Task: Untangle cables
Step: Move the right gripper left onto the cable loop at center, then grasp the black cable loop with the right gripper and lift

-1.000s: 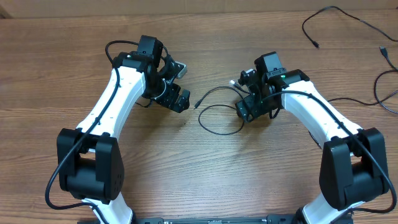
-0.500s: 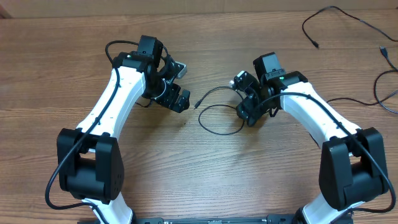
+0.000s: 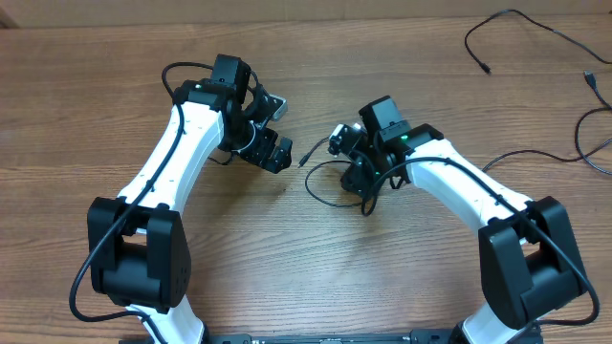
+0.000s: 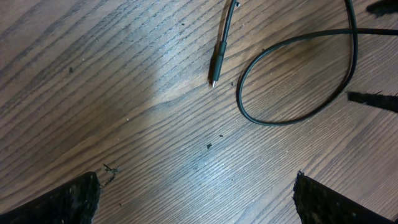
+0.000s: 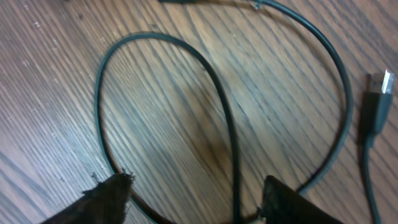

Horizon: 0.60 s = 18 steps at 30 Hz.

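Note:
One thin black cable (image 3: 325, 196) lies in a loop on the wood between the two arms, its small plug (image 3: 304, 161) pointing left. My right gripper (image 3: 347, 164) hangs right over that loop. In the right wrist view its jaws stand apart, and one strand of the cable (image 5: 231, 143) runs between the fingers (image 5: 111, 198), close to the right one. A USB plug (image 5: 375, 93) lies to the right. My left gripper (image 3: 280, 129) is wide open over bare wood. In its view the loop (image 4: 292, 118) and the plug (image 4: 217, 62) lie ahead of it, untouched.
More black cables lie at the far right: one (image 3: 507, 19) curls along the top edge, another (image 3: 585, 134) loops near the right edge. The wooden table (image 3: 306, 268) spreads around both arms.
My right gripper has moved left over the cable loop, and its jaws have narrowed. The left arm has not moved.

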{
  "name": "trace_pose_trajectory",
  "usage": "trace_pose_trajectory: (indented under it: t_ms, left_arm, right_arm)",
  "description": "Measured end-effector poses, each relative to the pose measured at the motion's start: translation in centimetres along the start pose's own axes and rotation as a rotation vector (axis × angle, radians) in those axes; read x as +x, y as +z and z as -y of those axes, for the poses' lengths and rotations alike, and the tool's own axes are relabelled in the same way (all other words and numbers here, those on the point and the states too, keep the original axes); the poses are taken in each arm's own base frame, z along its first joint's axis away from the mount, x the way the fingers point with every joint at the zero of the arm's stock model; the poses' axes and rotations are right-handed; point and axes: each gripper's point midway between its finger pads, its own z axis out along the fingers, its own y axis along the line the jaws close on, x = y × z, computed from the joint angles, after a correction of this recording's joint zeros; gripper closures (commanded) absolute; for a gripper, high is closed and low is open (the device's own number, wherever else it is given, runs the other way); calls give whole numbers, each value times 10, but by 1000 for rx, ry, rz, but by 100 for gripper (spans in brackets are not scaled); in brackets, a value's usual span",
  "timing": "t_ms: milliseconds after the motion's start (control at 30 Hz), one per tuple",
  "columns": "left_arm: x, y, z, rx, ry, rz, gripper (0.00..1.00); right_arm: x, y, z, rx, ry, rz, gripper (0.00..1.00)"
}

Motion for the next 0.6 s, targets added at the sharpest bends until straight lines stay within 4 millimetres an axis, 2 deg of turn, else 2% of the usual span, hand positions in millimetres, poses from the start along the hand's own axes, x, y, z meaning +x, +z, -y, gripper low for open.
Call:
trace_pose_trajectory:
  t_ms: [67, 100, 233, 433, 600]
  left_arm:
    - [0, 0, 0, 0, 0, 0, 0]
    - [0, 0, 0, 0, 0, 0, 0]
    - [0, 0, 0, 0, 0, 0, 0]
    - [0, 0, 0, 0, 0, 0, 0]
    - [0, 0, 0, 0, 0, 0, 1]
  right_arm:
    - [-2, 1, -3, -3, -5, 3, 50]
    - [-3, 1, -3, -3, -2, 4, 59]
    - [0, 1, -3, -1, 22, -6, 68]
    - [3, 1, -4, -4, 66, -18, 96]
    - [9, 0, -8, -18, 107, -45, 96]
